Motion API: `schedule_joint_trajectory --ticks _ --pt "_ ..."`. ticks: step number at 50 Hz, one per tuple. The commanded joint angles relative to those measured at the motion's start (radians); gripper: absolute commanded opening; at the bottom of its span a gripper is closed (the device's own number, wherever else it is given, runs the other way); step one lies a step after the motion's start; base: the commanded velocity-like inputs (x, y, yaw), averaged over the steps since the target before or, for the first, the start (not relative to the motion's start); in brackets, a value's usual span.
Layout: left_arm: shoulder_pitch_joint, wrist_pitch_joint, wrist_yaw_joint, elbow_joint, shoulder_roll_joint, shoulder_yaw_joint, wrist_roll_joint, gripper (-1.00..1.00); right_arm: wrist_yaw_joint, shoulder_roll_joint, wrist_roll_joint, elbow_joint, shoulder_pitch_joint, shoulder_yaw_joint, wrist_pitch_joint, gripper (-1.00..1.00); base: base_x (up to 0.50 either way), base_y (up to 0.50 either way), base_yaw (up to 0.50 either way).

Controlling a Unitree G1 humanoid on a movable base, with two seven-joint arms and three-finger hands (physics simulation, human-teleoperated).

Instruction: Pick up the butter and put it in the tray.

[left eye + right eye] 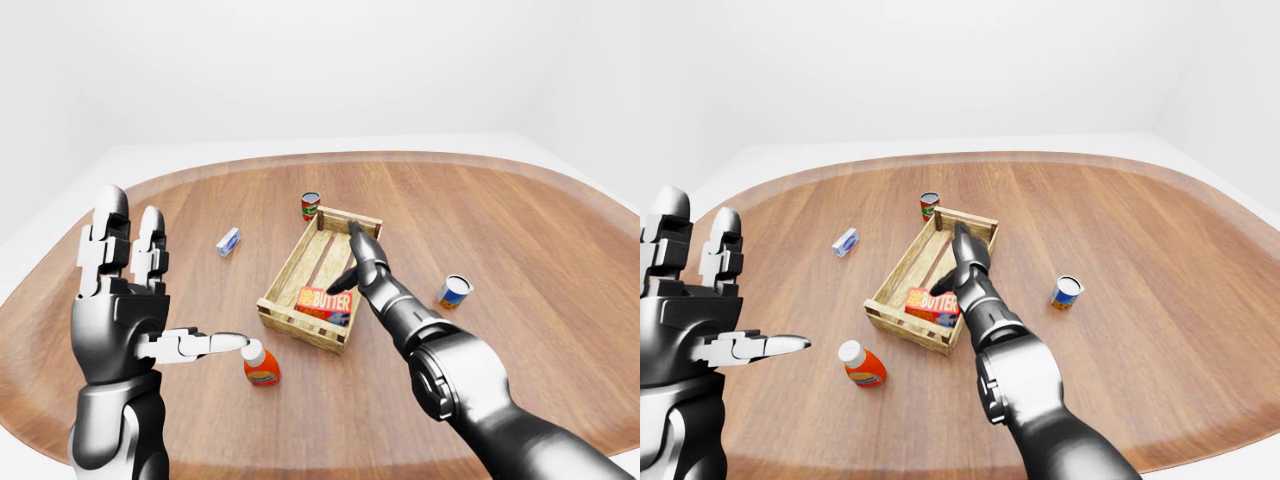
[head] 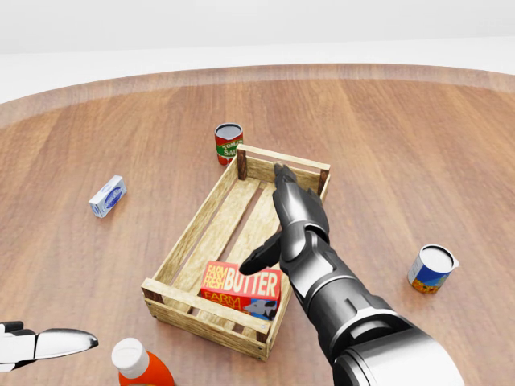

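Two cans (image 2: 228, 143), bottle (image 2: 138, 366), small box (image 2: 107, 196)

It was no real room but a bare simulated test space: a big rounded wooden table (image 1: 560, 260) stood among blank white walls (image 1: 300, 70) and a white floor (image 1: 760, 160), with grocery items scattered on it and no furnishings.

Red butter (image 2: 241, 290) with white lettering; pale wooden tray (image 2: 211, 222); dark metallic right hand (image 2: 288, 221).
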Motion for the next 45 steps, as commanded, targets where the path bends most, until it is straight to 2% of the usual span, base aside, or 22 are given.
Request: schedule_joint_trajectory --ticks 1,16,18,22,23,24,26,27,33,34,38,42,45 --pt "0.002 0.000 0.000 -0.006 0.000 0.000 -0.003 1.00 -0.002 -0.001 -0.007 -0.005 0.000 -0.007 0.000 1.00 0.00 0.00 0.00" --pt "0.014 0.000 -0.007 -0.016 -0.006 0.002 -0.002 1.00 0.004 0.005 0.011 -0.009 -0.029 -0.006 0.000 1.00 0.00 0.00 0.00" --pt "0.011 0.000 -0.007 -0.013 -0.005 0.003 -0.002 1.00 0.045 0.008 0.055 -0.014 -0.049 -0.024 0.000 1.00 0.00 0.00 0.00" --pt "0.003 0.000 -0.004 -0.016 -0.001 0.012 -0.010 1.00 0.196 0.017 0.202 -0.031 -0.096 -0.056 0.000 1.00 0.00 0.00 0.00" --pt "0.005 0.000 -0.004 -0.012 -0.003 0.009 -0.006 1.00 0.325 0.023 0.296 -0.041 -0.109 -0.093 0.000 1.00 0.00 0.00 0.00" --pt "0.010 0.000 -0.005 -0.016 -0.005 0.004 -0.003 1.00 0.393 0.025 0.350 -0.047 -0.115 -0.096 0.000 1.00 0.00 0.00 0.00" --pt "0.016 0.000 -0.008 -0.026 -0.005 0.008 -0.007 1.00 0.456 0.023 0.399 -0.059 -0.119 -0.063 0.000 1.00 0.00 0.00 0.00" --pt "0.016 0.000 -0.008 -0.030 -0.005 0.011 -0.008 1.00 0.519 0.023 0.439 -0.075 -0.118 -0.057 -0.002 1.00 0.00 0.00 0.00" --pt "0.004 0.000 -0.004 -0.014 -0.003 0.008 -0.002 1.00 0.592 0.019 0.562 -0.155 -0.117 0.010 0.000 1.00 0.00 0.00 0.00" --pt "0.006 0.000 -0.004 -0.021 -0.002 0.009 -0.004 1.00 0.632 0.023 0.588 -0.197 -0.103 0.022 0.000 1.00 0.00 0.00 0.00" --pt "0.006 0.000 -0.005 -0.018 -0.002 0.010 -0.003 1.00 0.652 0.026 0.627 -0.337 -0.046 0.078 0.000 1.00 0.00 0.00 0.00" --pt "0.007 0.000 -0.004 -0.022 -0.003 0.011 -0.003 1.00 0.667 0.034 0.633 -0.712 0.117 0.148 0.000 1.00 0.00 0.00 0.00" --pt "0.011 0.000 -0.007 -0.025 -0.005 0.010 -0.002 1.00 0.685 0.039 0.603 -1.092 0.291 0.210 0.000 1.00 0.00 0.00 0.00"
